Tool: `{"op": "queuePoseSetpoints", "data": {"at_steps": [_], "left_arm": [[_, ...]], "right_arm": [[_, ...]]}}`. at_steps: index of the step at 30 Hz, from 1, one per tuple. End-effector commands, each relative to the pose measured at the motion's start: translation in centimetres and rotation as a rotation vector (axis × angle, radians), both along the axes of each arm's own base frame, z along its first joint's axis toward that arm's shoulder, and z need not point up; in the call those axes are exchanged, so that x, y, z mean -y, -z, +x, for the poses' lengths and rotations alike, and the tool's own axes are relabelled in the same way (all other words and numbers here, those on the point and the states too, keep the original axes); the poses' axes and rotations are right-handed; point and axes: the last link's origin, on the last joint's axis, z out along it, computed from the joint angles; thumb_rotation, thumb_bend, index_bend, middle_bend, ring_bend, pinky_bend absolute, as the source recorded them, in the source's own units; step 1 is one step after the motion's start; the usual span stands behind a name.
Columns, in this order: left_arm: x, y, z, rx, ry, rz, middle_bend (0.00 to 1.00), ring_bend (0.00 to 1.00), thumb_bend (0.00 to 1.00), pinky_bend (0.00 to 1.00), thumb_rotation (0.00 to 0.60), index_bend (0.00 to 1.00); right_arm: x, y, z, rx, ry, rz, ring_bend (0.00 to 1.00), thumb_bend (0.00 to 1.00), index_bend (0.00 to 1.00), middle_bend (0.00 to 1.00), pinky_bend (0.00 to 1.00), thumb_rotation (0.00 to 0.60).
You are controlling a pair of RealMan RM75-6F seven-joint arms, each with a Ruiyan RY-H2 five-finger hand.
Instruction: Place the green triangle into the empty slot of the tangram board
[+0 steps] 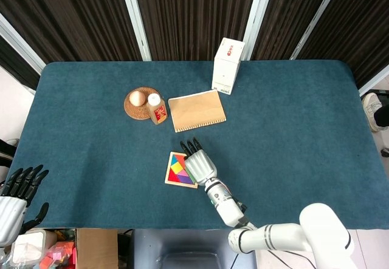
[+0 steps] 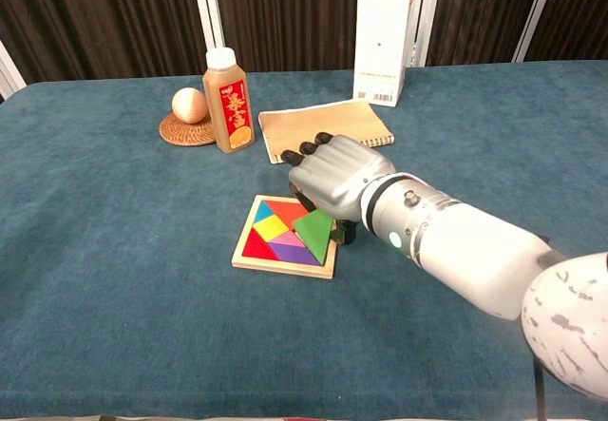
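The tangram board (image 2: 275, 242) (image 1: 177, 169) lies on the blue table near the front, filled with coloured pieces. My right hand (image 2: 334, 180) (image 1: 199, 163) hovers over the board's right side and holds the green triangle (image 2: 316, 231), which hangs tilted just above the board's right part. In the head view the hand covers the triangle and the board's right half. My left hand (image 1: 18, 193) sits off the table's left front corner, fingers spread, holding nothing.
A notebook (image 2: 326, 126) lies just behind the right hand. Further back stand a juice bottle (image 2: 228, 100), an egg on a woven coaster (image 2: 189, 107) and a white carton (image 2: 385, 39).
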Motion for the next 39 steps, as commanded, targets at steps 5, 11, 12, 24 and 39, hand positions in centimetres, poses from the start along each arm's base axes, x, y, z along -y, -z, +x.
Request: {"op": "queuePoseSetpoints", "data": {"at_steps": [5, 11, 12, 24, 39], "left_arm": [[-0.2, 0.0, -0.1, -0.006, -0.008, 0.004, 0.02, 0.01, 0.46, 0.04, 0.600, 0.00], [-0.2, 0.0, -0.1, -0.007, -0.005, 0.010, 0.01, 0.01, 0.46, 0.04, 0.600, 0.00], [-0.2, 0.0, -0.1, -0.006, -0.004, 0.011, 0.01, 0.01, 0.46, 0.04, 0.600, 0.00], [-0.1, -0.1, -0.1, -0.004, -0.002, 0.012, 0.00, 0.01, 0.46, 0.04, 0.600, 0.00], [-0.2, 0.0, -0.1, -0.007, -0.010, 0.009, 0.00, 0.02, 0.46, 0.04, 0.600, 0.00]], "right_arm": [[0.0, 0.0, 0.0, 0.003, 0.011, -0.003, 0.00, 0.44, 0.50, 0.09, 0.00, 0.600], [0.0, 0.0, 0.1, 0.003, 0.015, 0.003, 0.00, 0.44, 0.43, 0.08, 0.00, 0.600], [-0.1, 0.0, 0.1, 0.002, 0.014, 0.003, 0.00, 0.44, 0.43, 0.08, 0.00, 0.600], [0.0, -1.7, -1.0, -0.028, 0.026, -0.003, 0.00, 0.44, 0.37, 0.04, 0.00, 0.600], [-0.3, -1.5, -1.4, -0.045, 0.037, 0.031, 0.00, 0.43, 0.36, 0.03, 0.00, 0.600]]}}
